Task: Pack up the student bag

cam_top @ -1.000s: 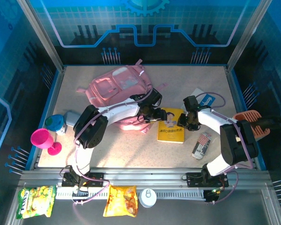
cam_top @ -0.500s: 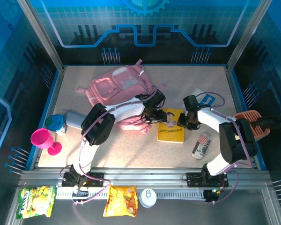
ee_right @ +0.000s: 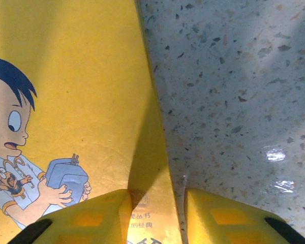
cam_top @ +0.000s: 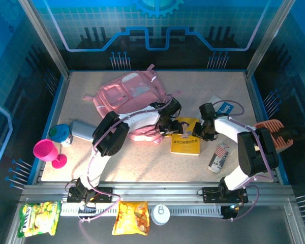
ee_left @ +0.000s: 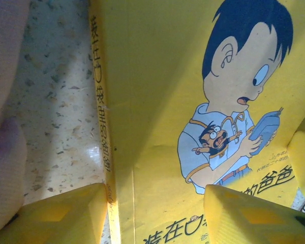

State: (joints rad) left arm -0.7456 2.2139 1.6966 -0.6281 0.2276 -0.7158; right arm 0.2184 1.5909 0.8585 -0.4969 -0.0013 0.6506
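1. Book: yellow, flat on tabletop, long axis running near to far.
2. Left gripper: jaws parted, astride book's spine edge.
3. Right gripper: jaws parted, astride book's opposite edge.
4. Student bag: just left of book's spine; left arm nearer.

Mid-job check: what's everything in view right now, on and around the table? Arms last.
student bag: one, pink, far left-centre of the table
book: one, yellow, centre, just right of the bag
card: one, blue and white, far right
striped packet: one, red and white, right of the book
orange tool: one, right edge
goblet: one, pink, left edge
round tub: one, blue-green, left edge
grey box: one, beside the tub
snack bags: two, yellow-green and yellow, front rail
white tin: one, front rail
left gripper: yellow fingers, open, astride the book's spine
right gripper: yellow fingers, open, astride the book's opposite edge
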